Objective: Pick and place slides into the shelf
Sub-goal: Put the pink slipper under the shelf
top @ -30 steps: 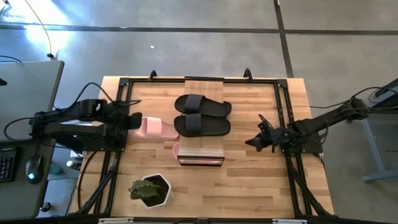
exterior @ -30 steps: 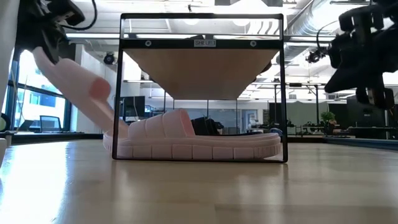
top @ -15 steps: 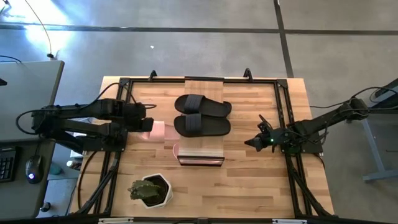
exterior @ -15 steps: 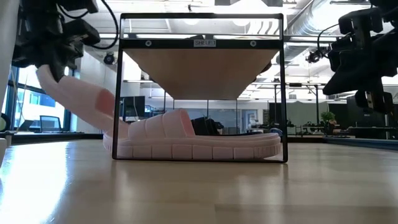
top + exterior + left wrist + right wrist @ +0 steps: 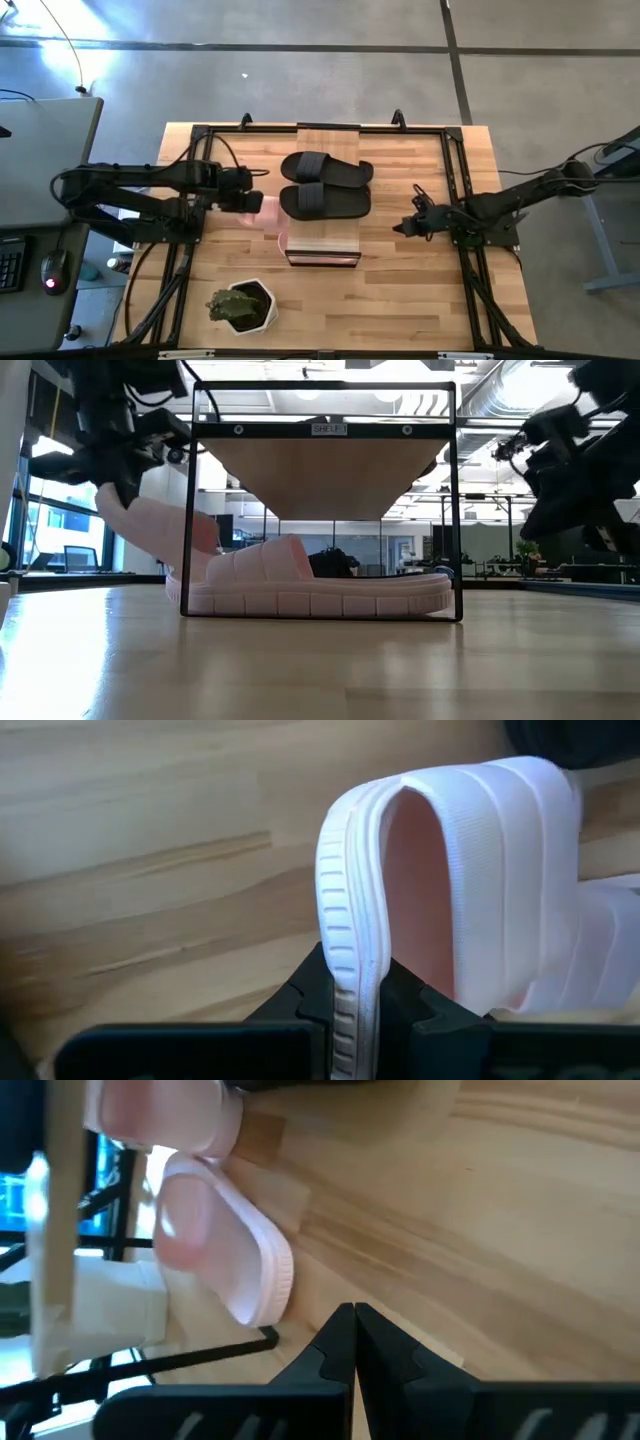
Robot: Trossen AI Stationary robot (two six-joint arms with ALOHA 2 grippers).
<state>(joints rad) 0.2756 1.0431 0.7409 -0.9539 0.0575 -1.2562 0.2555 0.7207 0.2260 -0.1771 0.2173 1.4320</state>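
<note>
The only writing I can find is a small white label at the middle of the shelf's [image 5: 325,388] top bar in the low view, and I cannot read it.

From the high view, my left gripper [image 5: 258,203] sits left of centre in the frame, a short way left of the shelf's left edge. Its jaws are pinched narrow on the rim of a pink slide [image 5: 450,890], and the left wrist view shows the ribbed sole edge clamped between the two dark fingers [image 5: 310,995]. In the low view that slide [image 5: 160,525] hangs tilted at the left of the frame, its lower end reaching the shelf's left post. The second pink slide [image 5: 315,588] lies flat on the counter [image 5: 320,660] under the shelf plank. Two black slides [image 5: 325,186] rest side by side on the shelf top, centre of the high view.

Compared with a second ago, the left gripper has carried the held slide rightward, and the slide hangs lower and nearer the post. My right gripper [image 5: 400,227] waits at right of centre, jaws closed on nothing; it has shifted only slightly.

A potted plant [image 5: 240,305] stands at lower left of the counter.
</note>
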